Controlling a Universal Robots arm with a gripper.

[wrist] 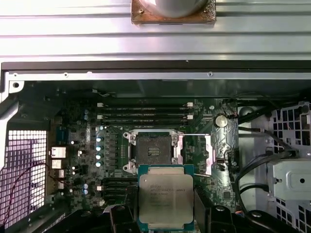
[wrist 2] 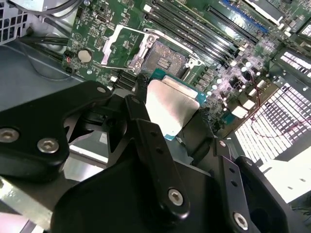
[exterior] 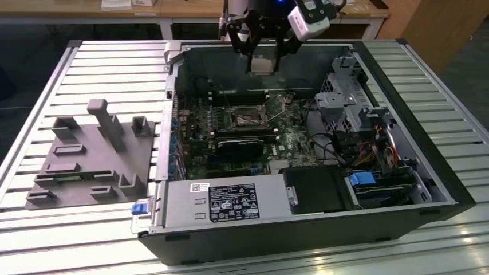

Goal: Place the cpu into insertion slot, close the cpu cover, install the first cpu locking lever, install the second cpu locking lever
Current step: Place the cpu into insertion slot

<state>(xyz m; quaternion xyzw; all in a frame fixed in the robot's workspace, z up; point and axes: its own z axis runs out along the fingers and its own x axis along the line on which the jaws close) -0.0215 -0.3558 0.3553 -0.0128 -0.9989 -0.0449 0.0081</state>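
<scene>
My gripper hangs over the far side of the open computer case, shut on the cpu, a flat square chip with a pale metal top. In both wrist views the black fingers press the cpu by two opposite edges. The insertion slot lies bare on the green motherboard, below the chip and a short way off from it. The cpu cover, a silvery frame, is swung open beside the slot. A thin lever rod stands off next to the cover.
A black rounded block sits nearer the front than the slot, and memory slots run beside it. A grey power-supply box fills the case front. A drive cage with cables is at the exterior view's right. A grey fixture lies outside the case.
</scene>
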